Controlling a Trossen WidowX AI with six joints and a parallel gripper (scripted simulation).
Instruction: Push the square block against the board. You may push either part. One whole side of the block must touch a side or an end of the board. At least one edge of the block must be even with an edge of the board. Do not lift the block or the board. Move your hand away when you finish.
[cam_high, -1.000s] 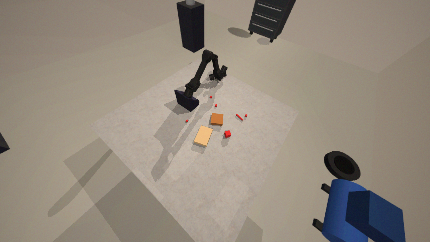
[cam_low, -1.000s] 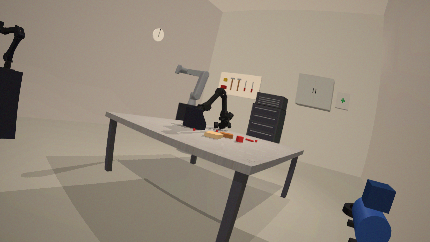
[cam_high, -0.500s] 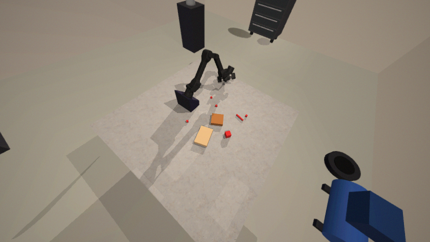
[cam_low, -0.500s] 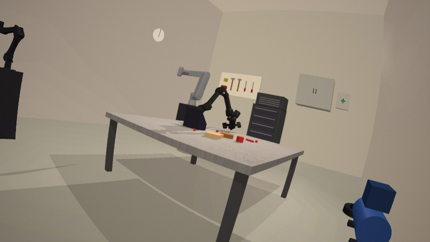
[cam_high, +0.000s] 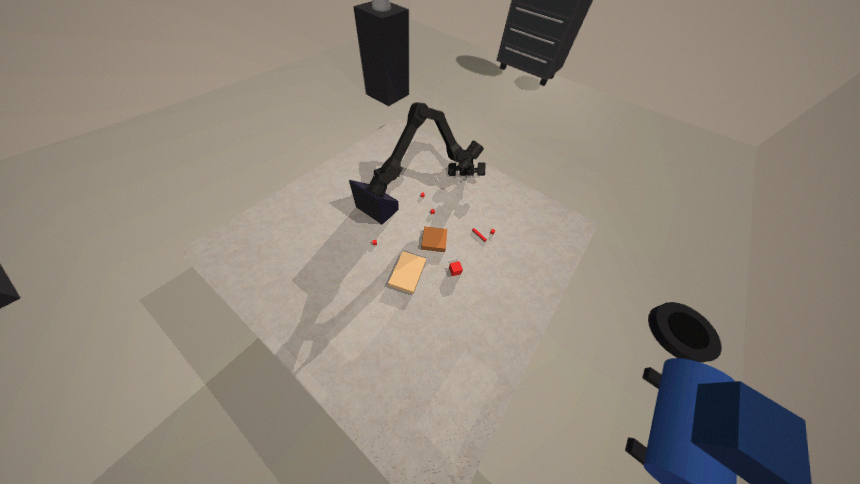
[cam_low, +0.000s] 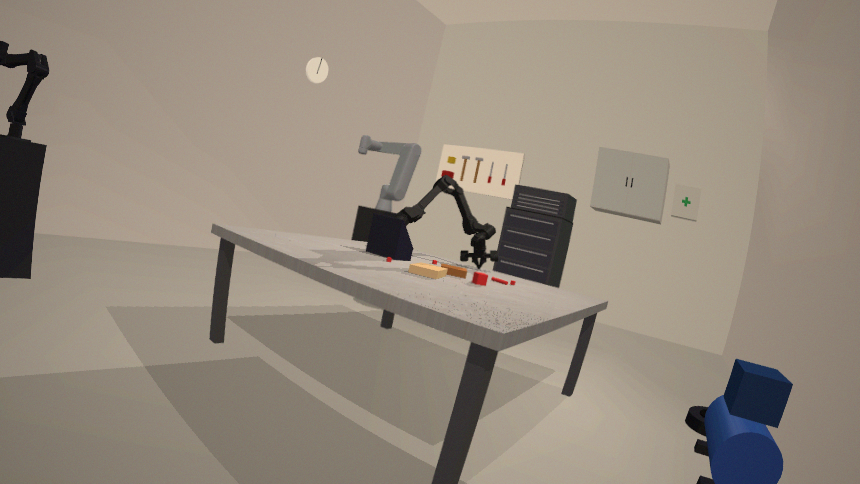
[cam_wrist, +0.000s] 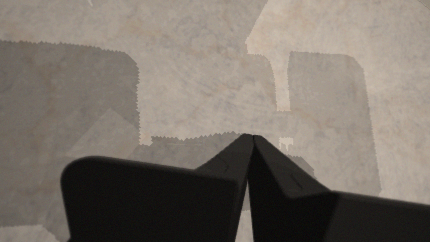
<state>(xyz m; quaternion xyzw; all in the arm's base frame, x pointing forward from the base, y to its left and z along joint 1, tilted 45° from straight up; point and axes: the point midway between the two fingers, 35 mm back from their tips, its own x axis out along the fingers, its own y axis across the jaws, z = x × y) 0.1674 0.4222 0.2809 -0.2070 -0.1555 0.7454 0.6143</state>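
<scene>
The square block (cam_high: 434, 238) (cam_low: 455, 271) is orange-brown and lies flat on the table. The board (cam_high: 407, 272) (cam_low: 426, 270) is pale tan, longer than wide, and lies flat beside it. In the top view a narrow gap shows between the block's lower left corner and the board's upper right corner, and the two are turned at different angles. My gripper (cam_high: 465, 176) (cam_low: 479, 266) (cam_wrist: 250, 143) is shut and empty, pointing down above the table on the far side of the block, clear of both parts. Neither part shows in the wrist view.
A red cube (cam_high: 455, 268) (cam_low: 479, 278) lies right of the board. A red rod (cam_high: 479, 234) (cam_low: 499, 280) and a small red cube (cam_high: 492, 231) (cam_low: 512, 282) lie right of the block. Other small red cubes lie near the arm's dark base (cam_high: 374, 204) (cam_low: 388, 237).
</scene>
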